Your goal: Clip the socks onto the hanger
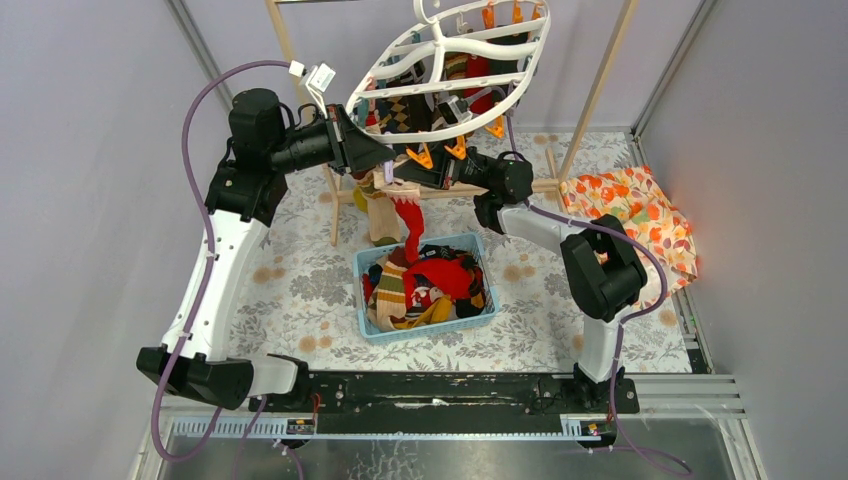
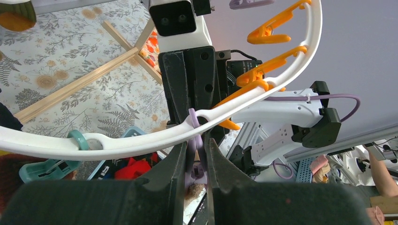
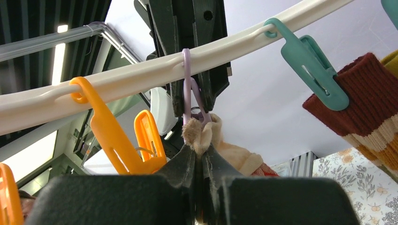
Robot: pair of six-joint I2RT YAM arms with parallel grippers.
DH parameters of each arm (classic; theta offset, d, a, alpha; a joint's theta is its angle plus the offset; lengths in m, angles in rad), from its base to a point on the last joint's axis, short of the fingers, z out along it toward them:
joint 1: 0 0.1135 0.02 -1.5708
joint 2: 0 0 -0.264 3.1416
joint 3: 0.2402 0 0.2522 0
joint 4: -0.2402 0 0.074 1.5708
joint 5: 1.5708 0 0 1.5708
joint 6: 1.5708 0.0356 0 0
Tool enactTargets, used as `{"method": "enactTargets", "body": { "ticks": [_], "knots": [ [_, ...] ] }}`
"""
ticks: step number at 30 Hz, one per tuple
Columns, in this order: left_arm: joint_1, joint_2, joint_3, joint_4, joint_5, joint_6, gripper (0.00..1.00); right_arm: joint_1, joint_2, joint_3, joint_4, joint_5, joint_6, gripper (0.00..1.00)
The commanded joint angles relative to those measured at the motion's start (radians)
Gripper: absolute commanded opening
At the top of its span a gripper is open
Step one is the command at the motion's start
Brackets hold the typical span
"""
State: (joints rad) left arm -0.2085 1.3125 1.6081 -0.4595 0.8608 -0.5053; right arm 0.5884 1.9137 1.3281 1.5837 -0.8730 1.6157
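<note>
The white hanger (image 1: 380,75) hangs at the back with several socks clipped under it. In the left wrist view my left gripper (image 2: 197,143) is shut on a lilac clip (image 2: 196,157) that dangles from the hanger rim (image 2: 117,145). From the other side, my right gripper (image 3: 199,152) is shut on the tan cuff of a sock (image 3: 206,136), holding it up against the lilac clip (image 3: 187,93). The rest of that tan and red sock (image 1: 408,225) hangs down below both grippers (image 1: 390,168). More socks (image 1: 440,280) lie in the blue basket.
The blue basket (image 1: 470,315) sits mid-table under the hanger. An orange floral cloth (image 1: 630,210) lies at the right. The wooden rail frame (image 1: 600,80) stands behind. Orange clips (image 3: 108,131) and a teal clip (image 3: 309,61) holding a maroon sock (image 3: 371,93) flank the lilac one.
</note>
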Motion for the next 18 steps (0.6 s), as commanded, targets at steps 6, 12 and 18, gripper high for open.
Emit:
{"method": "enactTargets", "body": {
  "ticks": [6, 12, 18],
  "knots": [
    [-0.003, -0.026, -0.02, 0.051, 0.073, -0.006, 0.09, -0.008, -0.056, 0.001, 0.136, 0.064, -0.014, 0.0],
    [-0.003, -0.031, -0.023, 0.057, 0.059, -0.007, 0.35, -0.007, -0.054, 0.003, 0.136, 0.058, -0.007, 0.0],
    [-0.002, -0.047, -0.024, 0.049, 0.04, 0.005, 0.64, -0.006, -0.059, 0.003, 0.134, 0.061, -0.002, 0.0]
  ]
}}
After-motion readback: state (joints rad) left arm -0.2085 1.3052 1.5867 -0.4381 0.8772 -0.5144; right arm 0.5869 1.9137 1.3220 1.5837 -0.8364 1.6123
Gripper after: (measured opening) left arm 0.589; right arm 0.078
